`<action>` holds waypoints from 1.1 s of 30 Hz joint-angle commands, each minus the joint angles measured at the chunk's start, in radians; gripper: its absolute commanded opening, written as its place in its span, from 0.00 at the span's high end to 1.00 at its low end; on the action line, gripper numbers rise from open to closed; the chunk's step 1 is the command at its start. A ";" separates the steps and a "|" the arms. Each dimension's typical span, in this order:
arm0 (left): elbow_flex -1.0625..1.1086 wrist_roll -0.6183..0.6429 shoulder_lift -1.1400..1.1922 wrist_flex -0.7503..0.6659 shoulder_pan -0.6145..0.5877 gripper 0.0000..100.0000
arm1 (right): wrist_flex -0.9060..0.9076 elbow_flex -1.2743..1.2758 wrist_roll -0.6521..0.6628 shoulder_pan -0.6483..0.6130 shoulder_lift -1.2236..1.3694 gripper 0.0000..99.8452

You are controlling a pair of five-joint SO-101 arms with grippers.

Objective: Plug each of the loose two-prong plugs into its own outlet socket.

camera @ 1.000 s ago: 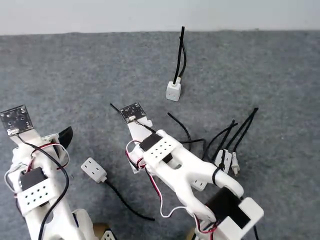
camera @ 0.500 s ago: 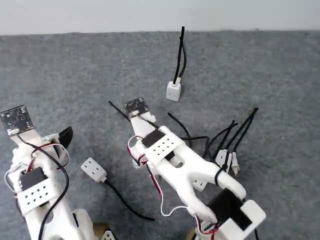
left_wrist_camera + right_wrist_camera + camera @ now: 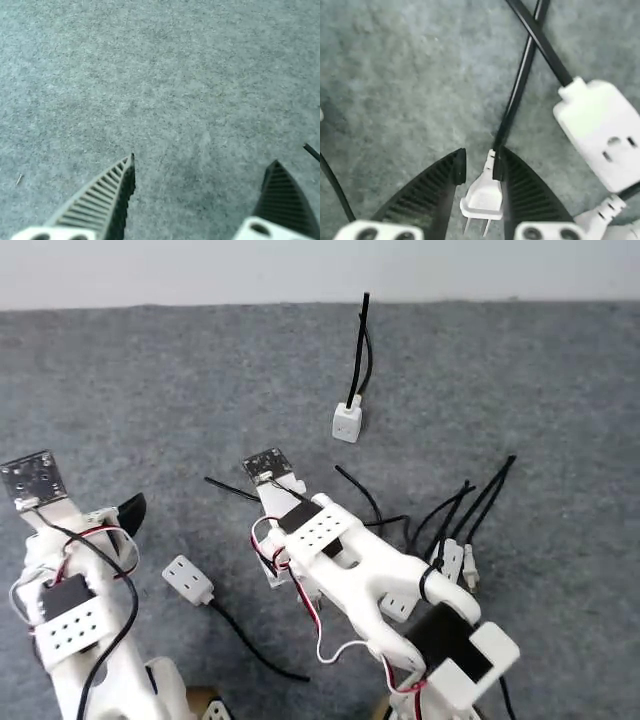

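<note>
Covering the whole table, a grey carpet (image 3: 150,370) is seen. The right arm (image 3: 370,575) is stretched over the middle of it, and every place below is told from this arm. The left arm (image 3: 70,610) is found well apart from it, on its left side. The left gripper (image 3: 203,160) is held above bare carpet, and its two fingers are spread wide with nothing between them.

The right gripper (image 3: 482,155) is found at the front end of the right arm, low over the carpet. Its fingers are part open around a white plug (image 3: 481,195). The plug is laid between them with its two prongs pointed back toward the arm. A black cord (image 3: 520,85) is seen running out from the plug, away from the arm. A long white socket (image 3: 600,135) is laid just beside the right gripper, with its slots facing up.

A flat socket (image 3: 187,580) with a black cord is laid between the right arm and the left arm. A small cube socket (image 3: 347,423) is set past the front end of the right arm, apart from it, with its black cord running on away from the arm. A white socket and a loose plug (image 3: 455,560) are laid side by side, close on the right side of the right arm, with their cords fanned out away from it.
</note>
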 commanded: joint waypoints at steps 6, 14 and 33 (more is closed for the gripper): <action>-0.013 0.003 -0.023 -0.029 0.005 0.62 | 0.085 0.011 0.020 -0.007 0.019 0.89; -0.013 0.003 -0.023 -0.029 0.005 0.62 | 0.217 -0.129 0.025 0.007 0.021 0.89; -0.013 0.003 -0.023 -0.029 0.005 0.62 | 0.274 -0.121 0.026 0.042 0.030 0.82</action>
